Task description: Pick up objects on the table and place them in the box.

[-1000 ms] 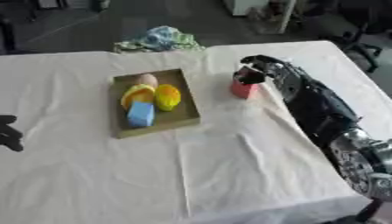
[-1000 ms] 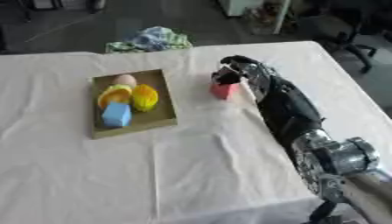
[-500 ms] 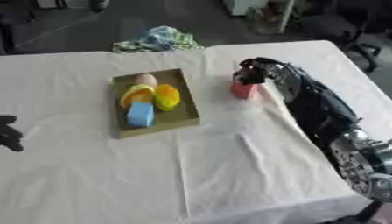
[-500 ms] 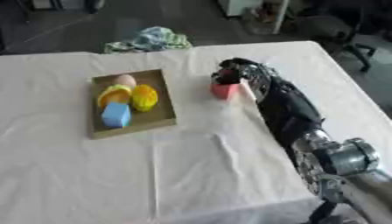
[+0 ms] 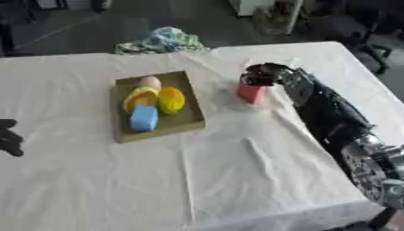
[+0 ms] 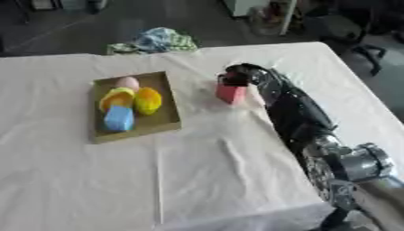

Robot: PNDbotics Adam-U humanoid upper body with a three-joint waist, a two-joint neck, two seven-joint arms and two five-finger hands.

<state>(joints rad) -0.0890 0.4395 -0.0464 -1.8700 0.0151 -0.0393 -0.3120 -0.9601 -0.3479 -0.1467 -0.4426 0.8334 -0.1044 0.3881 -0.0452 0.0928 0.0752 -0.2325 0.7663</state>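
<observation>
A red block (image 5: pixel 252 93) stands on the white tablecloth to the right of the box. My right hand (image 5: pixel 261 75) is over its top, fingers curled down round it. The shallow brown box (image 5: pixel 189 121) lies left of centre and holds a blue block (image 5: pixel 144 118), an orange piece (image 5: pixel 172 99), a yellow-orange piece (image 5: pixel 138 97) and a pinkish one (image 5: pixel 149 82). My left hand (image 5: pixel 9 137) shows dark at the left edge, away from the objects.
A crumpled blue-green cloth (image 5: pixel 160 40) lies at the table's far edge. The tablecloth (image 5: pixel 236 171) has creases in front of the box. An office chair (image 6: pixel 347 31) stands beyond the far right corner.
The right hand and red block have barely moved; the hand stays on the block beside the box. The left hand is still.
</observation>
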